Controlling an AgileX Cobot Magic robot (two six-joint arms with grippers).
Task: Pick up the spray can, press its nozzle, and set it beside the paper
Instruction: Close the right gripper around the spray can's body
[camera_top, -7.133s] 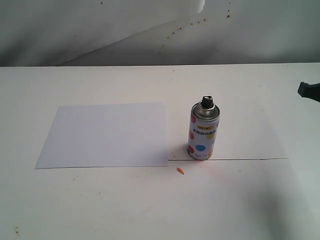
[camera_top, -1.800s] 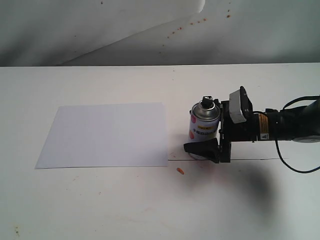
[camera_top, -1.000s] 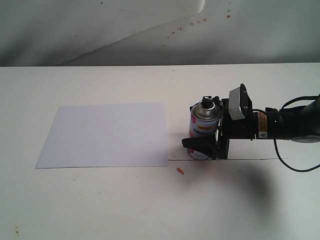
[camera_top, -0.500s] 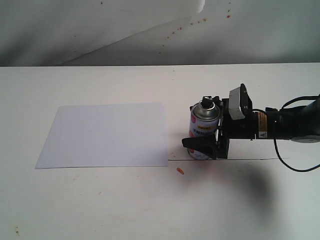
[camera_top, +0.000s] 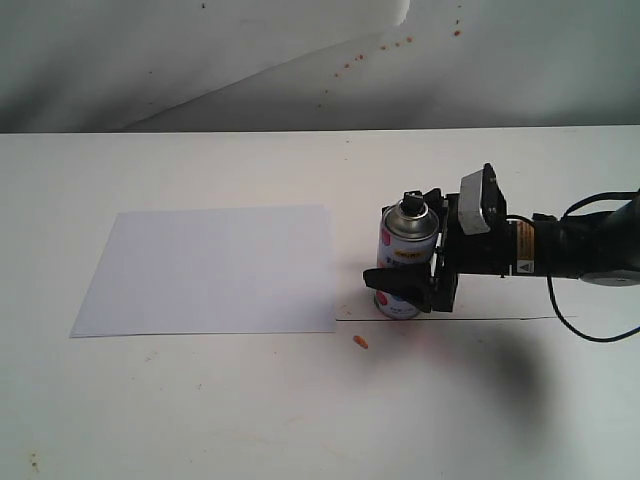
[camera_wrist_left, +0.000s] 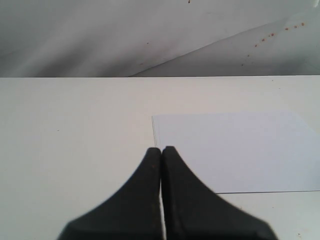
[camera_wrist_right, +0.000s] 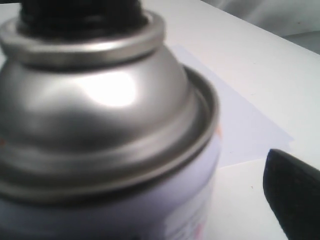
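Observation:
The spray can (camera_top: 404, 262) stands upright on the table, just right of the paper (camera_top: 210, 270). Its black nozzle (camera_top: 412, 205) tops the silver dome. My right gripper (camera_top: 402, 262) reaches in from the right and straddles the can, open; the near finger (camera_top: 398, 284) crosses the can's lower front. In the right wrist view the can's silver shoulder (camera_wrist_right: 100, 105) fills the frame, one finger (camera_wrist_right: 292, 197) stands clear of its side, and the other is hidden. My left gripper (camera_wrist_left: 161, 150) is shut on nothing, above the table by the paper (camera_wrist_left: 235, 150).
A small orange scrap (camera_top: 361, 342) lies on the table in front of the can. A thin dark line (camera_top: 500, 319) runs along the table under the right arm. White sheets with red speckles (camera_top: 390, 45) hang behind the table.
The right gripper came in from the right edge and straddled the can, open. In the last half second it edged slightly left and its near finger rose a little.

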